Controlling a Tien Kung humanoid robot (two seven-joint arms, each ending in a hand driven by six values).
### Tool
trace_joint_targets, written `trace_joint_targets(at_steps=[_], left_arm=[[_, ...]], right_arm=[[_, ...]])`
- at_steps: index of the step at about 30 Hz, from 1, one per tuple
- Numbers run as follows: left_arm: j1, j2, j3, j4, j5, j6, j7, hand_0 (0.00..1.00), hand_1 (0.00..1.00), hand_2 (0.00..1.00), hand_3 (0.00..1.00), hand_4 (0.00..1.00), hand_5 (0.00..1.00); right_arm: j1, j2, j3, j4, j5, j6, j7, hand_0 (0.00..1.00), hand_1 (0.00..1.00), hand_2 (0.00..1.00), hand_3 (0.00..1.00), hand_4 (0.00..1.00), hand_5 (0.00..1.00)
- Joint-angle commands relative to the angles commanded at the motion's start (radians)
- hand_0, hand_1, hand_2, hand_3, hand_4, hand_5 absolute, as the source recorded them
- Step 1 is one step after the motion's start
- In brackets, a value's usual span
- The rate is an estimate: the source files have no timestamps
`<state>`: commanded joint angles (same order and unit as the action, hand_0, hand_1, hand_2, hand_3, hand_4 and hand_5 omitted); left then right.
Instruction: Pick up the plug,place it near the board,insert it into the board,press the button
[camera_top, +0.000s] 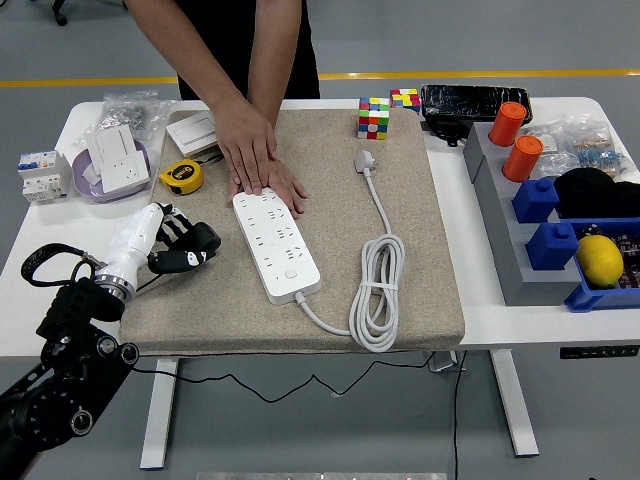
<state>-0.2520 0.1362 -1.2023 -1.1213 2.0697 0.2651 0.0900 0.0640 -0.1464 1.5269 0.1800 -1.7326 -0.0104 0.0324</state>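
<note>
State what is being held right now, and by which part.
The left hand holds a black plug. A person's hands press flat on the power strip's far end. The white plug lies untouched.
</note>
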Motion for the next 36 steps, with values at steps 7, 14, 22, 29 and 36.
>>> trace_joint_targets(at_steps=[7, 14, 22, 29, 36], left_arm=[[-0.037, 0.050, 0.088, -0.040, -0.035, -0.012, -0.003, 0.384, 0.318, 0.258, 0.273, 0.155, 0.002], [-0.091, 0.095, 0.194, -0.056, -0.063, -0.018, -0.008, 0.390, 0.327, 0.260, 0.277, 0.160, 0.002], [-0.130, 0.104, 0.267, -0.050, -0.087, -0.031, -0.012, 0.394, 0.330, 0.262, 0.279, 0.160, 0.002], [-0.135, 0.098, 0.280, -0.034, -0.100, -0.033, -0.015, 0.394, 0.335, 0.264, 0.279, 0.161, 0.002], [-0.136, 0.094, 0.281, -0.013, -0.109, -0.029, -0.017, 0.397, 0.336, 0.266, 0.283, 0.162, 0.002]], right_arm=[[0.003, -0.002, 0.002, 0.000, 0.001, -0.001, -0.001, 0.978, 0.929, 0.869, 0.891, 0.998, 0.998], [0.004, -0.002, 0.001, 0.000, 0.001, 0.000, -0.001, 0.976, 0.928, 0.868, 0.890, 0.998, 0.998], [0.007, -0.004, -0.002, 0.000, -0.001, 0.000, -0.002, 0.976, 0.928, 0.867, 0.890, 0.998, 0.998], [0.005, -0.004, 0.000, 0.000, -0.005, 0.001, -0.003, 0.976, 0.927, 0.867, 0.890, 0.998, 0.998], [0.004, -0.005, -0.002, 0.000, -0.005, 0.001, -0.003, 0.976, 0.927, 0.867, 0.890, 0.998, 0.998]])
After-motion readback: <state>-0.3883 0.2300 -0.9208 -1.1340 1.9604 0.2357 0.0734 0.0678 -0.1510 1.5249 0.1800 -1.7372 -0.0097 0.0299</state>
